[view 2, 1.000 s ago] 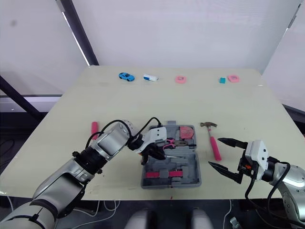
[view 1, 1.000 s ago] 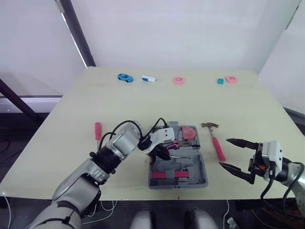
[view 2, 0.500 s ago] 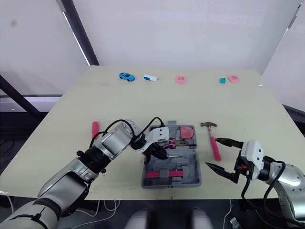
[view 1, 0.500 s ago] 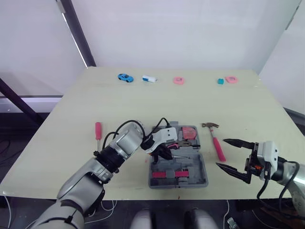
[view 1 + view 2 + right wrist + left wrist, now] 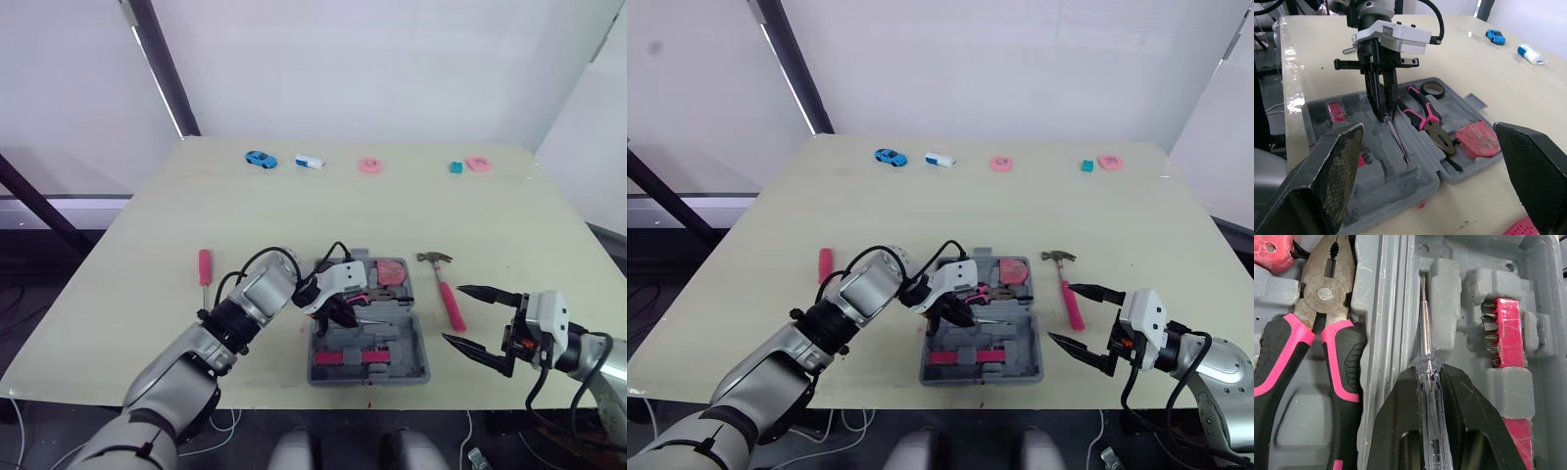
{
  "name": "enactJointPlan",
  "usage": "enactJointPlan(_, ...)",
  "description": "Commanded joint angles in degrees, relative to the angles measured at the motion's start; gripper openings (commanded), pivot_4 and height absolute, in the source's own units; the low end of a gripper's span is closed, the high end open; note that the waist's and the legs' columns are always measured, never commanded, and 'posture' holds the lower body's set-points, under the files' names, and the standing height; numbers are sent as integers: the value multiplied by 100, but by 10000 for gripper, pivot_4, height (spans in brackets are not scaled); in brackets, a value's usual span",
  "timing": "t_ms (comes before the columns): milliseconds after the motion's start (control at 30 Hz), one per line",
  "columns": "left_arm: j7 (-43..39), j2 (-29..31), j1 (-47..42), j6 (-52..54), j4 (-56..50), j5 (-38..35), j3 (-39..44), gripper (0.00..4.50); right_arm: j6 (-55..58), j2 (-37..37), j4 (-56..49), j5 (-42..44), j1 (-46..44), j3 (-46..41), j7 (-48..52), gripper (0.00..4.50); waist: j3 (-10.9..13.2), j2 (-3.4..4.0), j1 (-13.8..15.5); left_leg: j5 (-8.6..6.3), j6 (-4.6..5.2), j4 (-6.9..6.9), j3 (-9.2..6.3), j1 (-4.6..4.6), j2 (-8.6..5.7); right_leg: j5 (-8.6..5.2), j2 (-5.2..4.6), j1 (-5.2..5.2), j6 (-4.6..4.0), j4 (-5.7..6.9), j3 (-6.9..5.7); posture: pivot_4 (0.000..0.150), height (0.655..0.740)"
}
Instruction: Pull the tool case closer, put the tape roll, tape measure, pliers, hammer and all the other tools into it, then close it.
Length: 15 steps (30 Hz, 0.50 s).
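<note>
The grey tool case [image 5: 419,368] lies open at the table's front centre. Inside it my left gripper [image 5: 339,315] is shut on a clear-handled screwdriver [image 5: 1425,368], whose shaft lies along a groove in the tray. Pink-and-black pliers [image 5: 1326,298] rest in the slot beside it, and a pink bit holder [image 5: 1501,329] lies on its other side. A black tape roll [image 5: 1432,89] and a red tape measure [image 5: 390,269] sit in the far half. The pink-handled hammer [image 5: 447,296] lies on the table right of the case. My right gripper [image 5: 454,314] hovers open just right of the case.
A red screwdriver [image 5: 204,266] lies on the table left of the case. Along the far edge are a blue toy car [image 5: 259,158], a white and blue piece [image 5: 310,162], two pink rings [image 5: 369,165] [image 5: 477,164] and a teal block [image 5: 455,167].
My right gripper has drifted slightly toward the case, staying open. My left gripper stays in the case, shut on the clear screwdriver, barely moved.
</note>
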Motion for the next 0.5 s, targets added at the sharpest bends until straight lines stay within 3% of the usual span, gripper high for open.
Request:
enactJointPlan(33, 45, 0, -78, -51, -48, 90, 92, 806, -149, 11, -73, 19, -18, -27, 2, 45000, 0, 0, 0, 0, 0, 0, 0, 0, 0, 0, 0, 0, 0, 0, 0, 1500, 7400)
enactJointPlan(400, 124, -40, -86, -278, 106, 231, 109, 806, -187, 21, -30, 18, -35, 7, 0, 45000, 0, 0, 6, 0, 0, 12, -1, -1, 0, 0, 0, 2, 1, 5, 0, 1500, 7400)
enactJointPlan(433, 143, -59, -96, -279, 128, 234, 135, 8806, -191, 21, -22, 19, -34, 5, 1, 45000, 0, 0, 6, 0, 0, 14, -1, -1, 0, 0, 0, 2, 1, 6, 0, 1500, 7400)
enactJointPlan(500, 198, -84, -109, -297, 162, 263, 157, 16189, -194, 20, -11, 22, -32, 1, 5, 45000, 0, 1, 12, 0, 0, 19, -3, -3, 0, 1, 2, 4, 3, 6, 2, 1500, 7400)
